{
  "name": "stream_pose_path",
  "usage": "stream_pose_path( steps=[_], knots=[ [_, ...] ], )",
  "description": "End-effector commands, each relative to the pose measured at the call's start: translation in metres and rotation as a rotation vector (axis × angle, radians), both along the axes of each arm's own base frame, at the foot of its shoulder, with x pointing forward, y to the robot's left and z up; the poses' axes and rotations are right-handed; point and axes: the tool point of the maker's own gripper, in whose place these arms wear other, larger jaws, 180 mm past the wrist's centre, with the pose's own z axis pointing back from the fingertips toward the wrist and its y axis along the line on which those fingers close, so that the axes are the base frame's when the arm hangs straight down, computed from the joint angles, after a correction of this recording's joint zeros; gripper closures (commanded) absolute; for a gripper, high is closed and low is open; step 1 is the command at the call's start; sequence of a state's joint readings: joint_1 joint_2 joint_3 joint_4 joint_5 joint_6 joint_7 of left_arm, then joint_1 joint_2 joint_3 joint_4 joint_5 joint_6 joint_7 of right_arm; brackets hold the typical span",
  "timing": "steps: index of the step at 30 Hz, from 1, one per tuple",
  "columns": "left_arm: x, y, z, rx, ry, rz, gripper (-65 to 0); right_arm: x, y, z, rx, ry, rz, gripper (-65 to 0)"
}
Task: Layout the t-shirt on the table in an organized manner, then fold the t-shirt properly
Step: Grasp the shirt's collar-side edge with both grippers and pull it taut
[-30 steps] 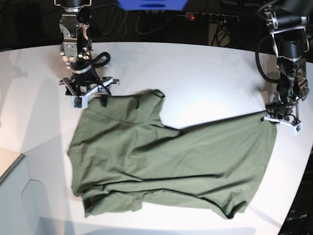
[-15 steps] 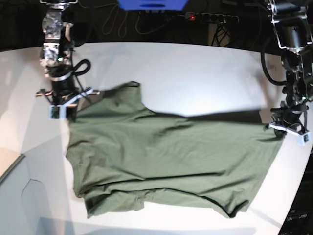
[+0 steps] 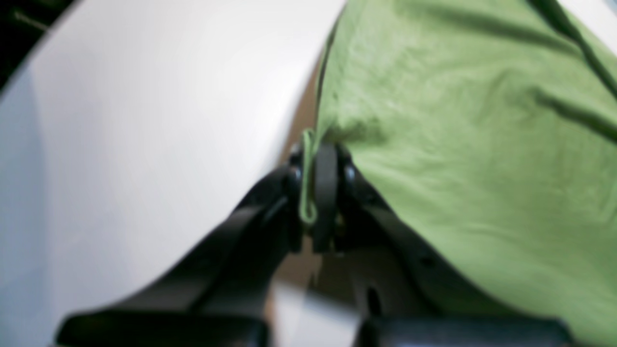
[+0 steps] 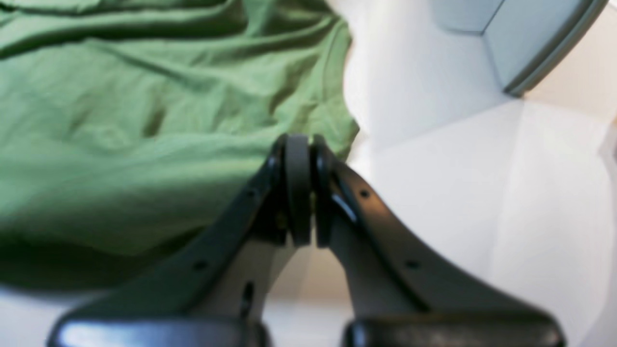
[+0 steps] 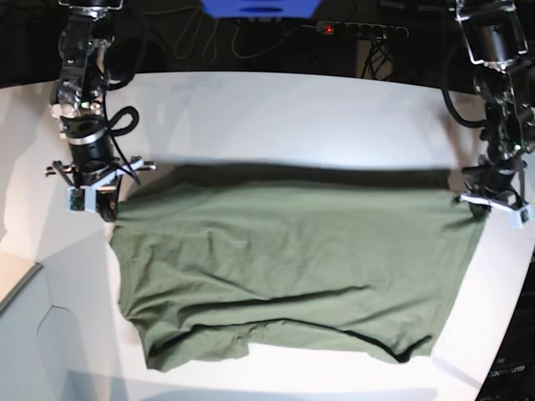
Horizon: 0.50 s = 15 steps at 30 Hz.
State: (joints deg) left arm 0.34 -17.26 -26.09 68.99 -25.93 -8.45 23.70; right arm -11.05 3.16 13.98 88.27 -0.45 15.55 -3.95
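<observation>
The olive-green t-shirt [image 5: 292,267] lies spread on the white table [image 5: 292,117], its far edge drawn in a straight, taut line between both grippers. At the base view's right, my left gripper [image 5: 478,203] is shut on the t-shirt's corner. The left wrist view shows a strip of green hem pinched between the fingers of my left gripper [image 3: 313,193], with the t-shirt [image 3: 458,120] stretching away. At the base view's left, my right gripper [image 5: 107,207] is shut on the other corner. The right wrist view shows its fingertips [image 4: 296,193] pressed together at the t-shirt [image 4: 144,120] edge.
A grey-white box corner [image 5: 25,334] sits at the near left of the table and also shows as the box corner [image 4: 530,43] in the right wrist view. A power strip [image 5: 359,29] and cables lie beyond the far edge. The table's curved edge runs close to the left gripper.
My right gripper closed on the shirt's corner and pulled it outward to the left. The bunched upper flap unfolded, and the far edge is now straight and taut. The left gripper rose a little.
</observation>
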Motion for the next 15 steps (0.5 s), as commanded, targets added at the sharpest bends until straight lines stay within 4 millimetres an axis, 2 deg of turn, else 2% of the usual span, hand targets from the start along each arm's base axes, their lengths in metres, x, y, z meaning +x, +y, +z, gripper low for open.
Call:
stream_pose_path(
  steps=[1,7,10,12,15],
  knots=[
    [0.008,0.011,0.017,0.034,-0.051,0.007,0.0,0.006,-0.001,0.017,-0.008,-0.061,0.012,0.0],
    [-0.006,0.011,0.009,0.036,-0.027,0.007,0.0,-0.009,0.001,0.027,-0.028,-0.076,0.026,0.0],
    [-0.011,0.025,0.013,0.034,-0.035,0.054,0.0,-0.02,0.004,0.038,-0.044,-0.09,0.036,0.0],
    [-0.022,0.034,0.011,0.016,-0.042,0.105,0.0,-0.026,0.006,0.046,-0.055,-0.102,0.044,0.0],
    [-0.02,0.044,0.034,0.036,-0.105,0.134,0.0,-0.026,0.008,0.057,-0.063,-0.128,0.051,0.0]
  ],
)
